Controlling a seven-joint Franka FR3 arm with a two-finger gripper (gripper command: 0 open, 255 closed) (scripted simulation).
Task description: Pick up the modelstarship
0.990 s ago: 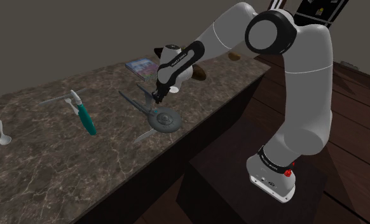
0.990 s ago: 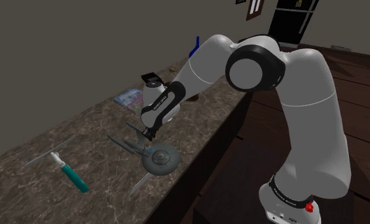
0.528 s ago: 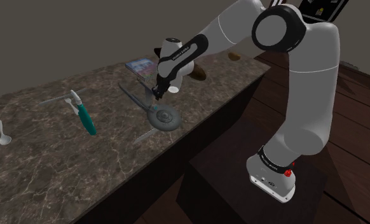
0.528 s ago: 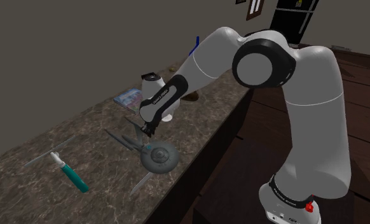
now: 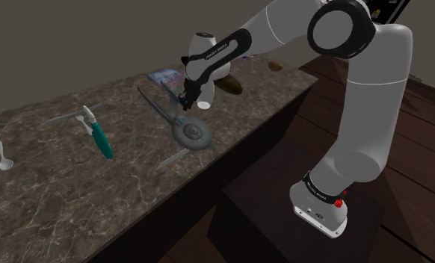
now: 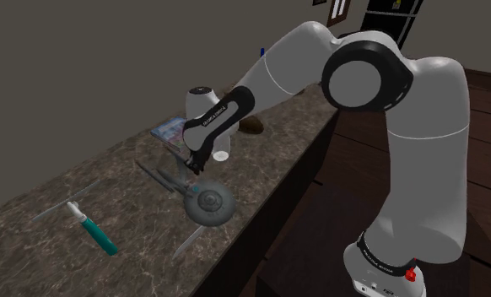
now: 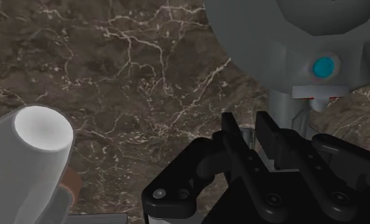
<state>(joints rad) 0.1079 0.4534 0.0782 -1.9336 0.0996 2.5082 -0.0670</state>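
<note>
Grasp done: gripper (image 5: 184,107) pinches the starship (image 5: 192,133) by its neck, three o'clock of the teal tool (image 5: 102,142); it seems barely off the surface (image 5: 134,179), so the lift remains.

Along the counter (image 5: 134,183), from the shoulder view's left: spoon (image 5: 2,155), brush (image 5: 100,137), starship (image 5: 192,134), book (image 5: 166,76) behind

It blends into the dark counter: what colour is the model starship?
The starship is grey, with a small bright blue disc; wrist view shows it best.
</note>
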